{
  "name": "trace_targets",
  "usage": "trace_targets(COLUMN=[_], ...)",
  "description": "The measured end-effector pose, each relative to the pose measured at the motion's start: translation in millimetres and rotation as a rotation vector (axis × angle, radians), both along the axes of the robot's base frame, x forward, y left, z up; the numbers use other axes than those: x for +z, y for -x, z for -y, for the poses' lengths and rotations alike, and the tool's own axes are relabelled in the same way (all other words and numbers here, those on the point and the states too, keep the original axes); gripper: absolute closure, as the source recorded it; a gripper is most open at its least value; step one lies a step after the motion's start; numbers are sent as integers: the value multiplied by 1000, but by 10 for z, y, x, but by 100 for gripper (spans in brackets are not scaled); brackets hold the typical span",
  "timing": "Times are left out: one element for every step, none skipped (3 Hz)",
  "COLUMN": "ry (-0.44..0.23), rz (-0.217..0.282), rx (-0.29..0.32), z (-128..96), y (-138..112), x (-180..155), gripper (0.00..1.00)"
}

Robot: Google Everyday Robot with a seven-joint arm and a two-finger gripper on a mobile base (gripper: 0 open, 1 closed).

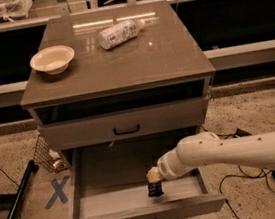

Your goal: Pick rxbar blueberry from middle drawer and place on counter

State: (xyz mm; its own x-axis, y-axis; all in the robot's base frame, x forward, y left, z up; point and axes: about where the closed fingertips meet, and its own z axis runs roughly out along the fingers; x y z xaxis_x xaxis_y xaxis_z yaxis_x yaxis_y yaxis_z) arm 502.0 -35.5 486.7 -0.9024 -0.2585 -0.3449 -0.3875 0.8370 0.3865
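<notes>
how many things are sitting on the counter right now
2, none hidden: a bowl near the counter's left edge and a white bottle lying on its side toward the back. The gripper is up over the open middle drawer.

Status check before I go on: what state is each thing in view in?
middle drawer: pulled open.
upper drawer: shut.
white bottle: lying on its side on the counter.
bowl: upright on the counter.
gripper: raised above the middle drawer.
rxbar blueberry: held in the gripper.
</notes>
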Motion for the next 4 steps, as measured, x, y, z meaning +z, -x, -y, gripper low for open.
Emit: trace_targets(ry=[-59,-99,-91,-93], rz=[116,187,209,204], rx=[-15,-80,-142,-134], z=[303,885,1295,1237], y=[-51,-74,13,5], x=[574,966,1015,1002], gripper=[100,100,100,100])
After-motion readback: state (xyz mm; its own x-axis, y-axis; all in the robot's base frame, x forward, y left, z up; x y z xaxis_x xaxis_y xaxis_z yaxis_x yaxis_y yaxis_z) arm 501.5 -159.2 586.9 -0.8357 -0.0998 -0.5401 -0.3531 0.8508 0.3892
